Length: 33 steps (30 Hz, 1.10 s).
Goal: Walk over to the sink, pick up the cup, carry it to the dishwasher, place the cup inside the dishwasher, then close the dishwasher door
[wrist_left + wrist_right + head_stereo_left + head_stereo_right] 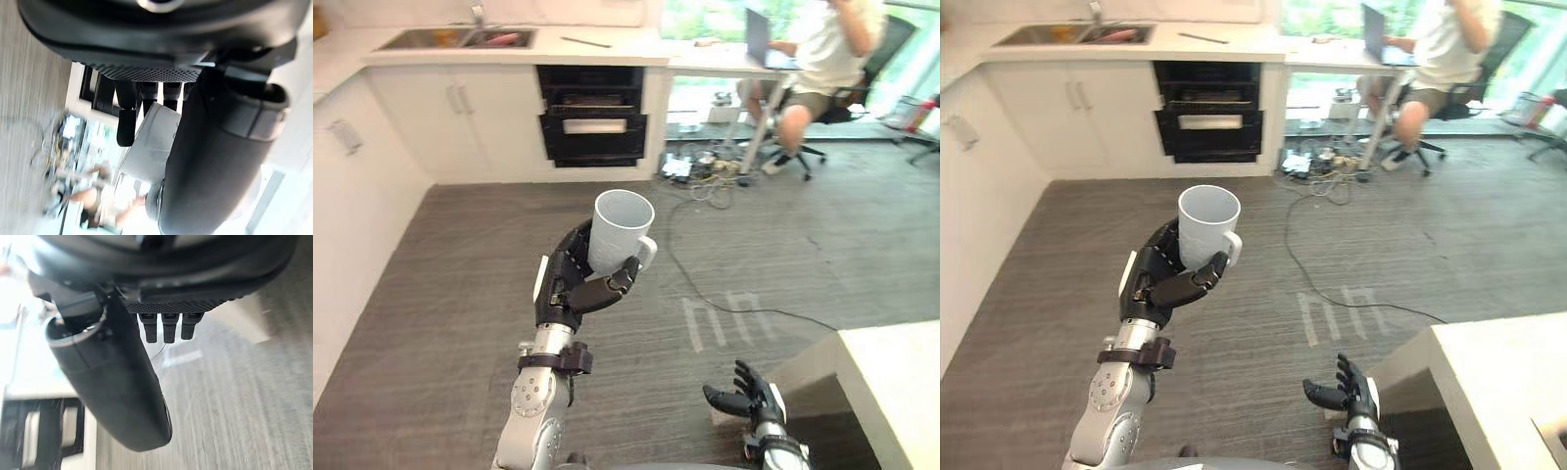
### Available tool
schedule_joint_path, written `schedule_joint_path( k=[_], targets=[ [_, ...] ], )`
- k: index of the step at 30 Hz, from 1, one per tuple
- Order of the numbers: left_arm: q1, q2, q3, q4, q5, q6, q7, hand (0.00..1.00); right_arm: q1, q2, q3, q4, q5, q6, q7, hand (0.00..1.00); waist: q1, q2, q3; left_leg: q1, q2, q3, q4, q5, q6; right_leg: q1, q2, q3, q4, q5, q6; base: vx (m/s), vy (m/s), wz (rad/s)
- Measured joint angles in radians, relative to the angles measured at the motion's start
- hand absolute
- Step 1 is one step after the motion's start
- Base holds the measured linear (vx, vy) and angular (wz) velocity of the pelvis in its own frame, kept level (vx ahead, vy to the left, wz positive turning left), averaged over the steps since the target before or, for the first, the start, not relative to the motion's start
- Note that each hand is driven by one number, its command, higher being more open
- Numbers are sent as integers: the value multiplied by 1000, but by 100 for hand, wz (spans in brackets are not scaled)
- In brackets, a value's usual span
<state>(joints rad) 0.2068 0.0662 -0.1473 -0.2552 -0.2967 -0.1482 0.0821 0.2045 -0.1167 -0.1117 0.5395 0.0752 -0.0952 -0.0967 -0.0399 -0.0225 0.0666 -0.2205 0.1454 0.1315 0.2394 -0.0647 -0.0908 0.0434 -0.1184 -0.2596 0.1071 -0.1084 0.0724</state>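
Floor [431, 294] of grey planks lies open across the middle of the room. It is bounded on the left by a run of white cabinets [352, 196] and at the far end by a white surface [607, 54] with one sink [460, 39] set into its left part. Under that surface, right of two cabinet doors, stands one dishwasher [592, 117], dark, with racks showing in its front. The stretch of floor between the robot and the dishwasher is bare.

One left hand [570, 284] is raised in the centre, holding one white cup [619, 230] above the floor and well apart from the sink and the dishwasher. Its fingers [576, 245] curl round the cup's left and back side, and the thumb crosses the lower front. The cup stands nearly upright, mouth up, its handle pointing right, free of the fingers. In the left wrist view the cup [151, 147] sits between the finger row and the thumb.

Right of the dishwasher, loose cables [705, 176] trail over the floor. Beyond them one person [822, 59] sits on an office chair [876, 69] at a desk. Low on the right, the right hand [749, 399] hangs with fingers spread and relaxed, holding nothing, just beside the corner of another white surface [891, 382].
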Motion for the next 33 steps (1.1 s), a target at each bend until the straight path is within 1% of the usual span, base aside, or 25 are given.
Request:
schedule_joint_path(
  k=[2,3,5,7,8,9,10,11,12,13,16,18,19,20,21,22,23,25,26,27,28,29,30,31,33],
  targets=[
    [1,-3,9,0,0,0,3,30,-15,-37,-2,0,-1,0,-14,90,17,29,18,-19,63,133,85,-21,23,9,-8,-41,2,-3,17,-119,180,86],
    [3,-1,22,-1,0,-1,3,30,-28,-51,-8,0,-6,1,-16,90,29,35,30,-29,64,154,104,-9,27,6,-27,-47,16,-21,25,-74,233,44],
    [9,5,44,-2,0,-1,3,30,-41,-44,-8,-4,-32,3,-16,90,36,32,33,-43,29,164,136,-43,56,-1,-69,-44,44,-46,61,-1,264,22],
    [10,16,64,-14,0,-1,1,30,-42,-39,-9,-13,-44,3,-13,90,36,4,48,-67,-15,169,189,-82,82,-21,-125,-45,86,-69,86,69,306,27],
    [10,20,65,-23,0,-1,-1,30,-41,-40,-17,-13,-58,5,-10,90,38,16,47,-96,-18,176,276,-149,103,-31,-152,-44,145,-98,94,99,269,18],
    [10,22,65,-23,0,-1,-4,30,-37,-38,-19,-13,-63,8,-10,90,38,13,53,-95,-28,169,298,-180,115,-33,-168,-42,205,-119,82,177,320,26],
    [14,27,65,-22,1,0,-6,30,-35,-39,-19,-13,-74,13,-7,90,26,5,60,-83,-58,165,312,-211,136,-109,-213,-3,388,-119,8,237,317,47],
    [14,39,63,-23,2,0,-7,30,-33,-37,-19,-11,-82,17,-1,90,9,3,75,-55,-88,141,299,-222,155,-189,-213,109,567,-73,-44,259,303,62],
    [13,45,62,-23,2,0,-8,30,-30,-35,-19,-9,-85,19,3,90,-4,2,80,-42,-98,124,290,-226,163,-212,-190,161,625,-94,-24,357,280,81],
    [12,59,57,-23,4,0,-9,30,-19,-35,-23,-9,-120,18,8,90,-15,-6,94,13,-122,100,246,-231,172,-261,-108,238,684,-148,-2,315,173,58],
    [8,77,53,-23,4,-2,-7,30,-3,-40,-24,-9,-152,18,7,90,-17,-13,99,116,-176,73,148,-233,172,-354,-18,228,609,-178,-16,404,142,46],
    [0,77,39,-23,4,-4,-6,30,-1,-42,-27,-9,-159,18,7,90,-35,1,105,176,-195,41,98,-239,181,-407,38,202,458,-160,-7,386,85,53],
    [-6,77,28,-23,4,-4,-6,30,4,-41,-27,-9,-161,18,8,90,-41,4,106,210,-203,18,70,-243,180,-425,59,203,346,-117,-9,558,51,90],
    [-16,73,2,-20,4,-6,-5,30,16,-41,-28,-10,-188,21,8,90,-61,12,108,265,-208,-41,30,-253,167,-433,90,226,257,11,-18,743,25,107],
    [-26,72,-13,-20,4,-8,-5,30,29,-41,-28,-20,-206,25,8,90,-66,16,105,290,-204,-72,11,-263,151,-434,112,253,243,75,-23,648,11,104],
    [-34,69,-24,-19,4,-10,-5,30,36,-42,-29,-32,-218,28,8,90,-68,22,103,301,-195,-88,6,-272,135,-435,128,267,258,111,-45,701,-37,61],
    [-40,46,-40,-18,4,-10,-6,30,40,-43,-31,-63,-237,36,8,90,-56,51,105,299,-161,-104,56,-276,124,-412,138,245,294,95,-55,554,-37,49],
    [-39,13,-46,-3,3,-6,-5,30,56,-45,-30,-118,-238,38,8,90,-72,65,120,275,-141,-100,231,-242,93,-397,124,194,420,52,-85,625,-101,52],
    [-32,-7,-57,1,2,-9,-5,30,92,-49,-27,-175,-237,32,9,90,-69,81,120,228,-99,-61,444,-191,68,-382,164,149,441,-12,-77,495,-170,55],
    [-32,3,-62,-22,1,-9,-14,30,130,-41,-10,-237,-236,28,2,90,-56,70,113,163,-55,-4,648,-144,77,-305,165,142,301,12,-117,463,-237,40],
    [-31,-7,-76,-30,-1,-19,-21,30,138,-53,1,-260,-234,24,-12,90,-50,96,121,102,34,37,792,-160,101,-262,206,136,297,-17,-133,403,-117,14],
    [-38,-6,-83,-33,-1,-20,-28,30,128,-48,6,-263,-233,24,-19,90,-26,109,114,27,98,77,886,-194,114,-193,226,147,261,-47,-146,585,-94,-5],
    [-38,-4,-89,-34,-1,-19,-36,30,126,-35,18,-269,-228,24,-24,90,-4,86,120,-33,113,97,891,-226,129,-118,218,164,217,-74,-155,606,-17,-12],
    [-37,-4,-92,-34,-1,-19,-39,30,127,-30,23,-275,-223,24,-25,90,7,77,121,-62,114,107,869,-244,126,-86,210,172,196,-77,-150,576,-1,-13],
    [-36,-4,-89,-33,-1,-20,-40,30,100,-33,28,-248,-217,10,-25,90,28,49,123,-177,53,89,615,-269,100,25,154,200,122,-102,-126,703,116,-16]
  ],
)
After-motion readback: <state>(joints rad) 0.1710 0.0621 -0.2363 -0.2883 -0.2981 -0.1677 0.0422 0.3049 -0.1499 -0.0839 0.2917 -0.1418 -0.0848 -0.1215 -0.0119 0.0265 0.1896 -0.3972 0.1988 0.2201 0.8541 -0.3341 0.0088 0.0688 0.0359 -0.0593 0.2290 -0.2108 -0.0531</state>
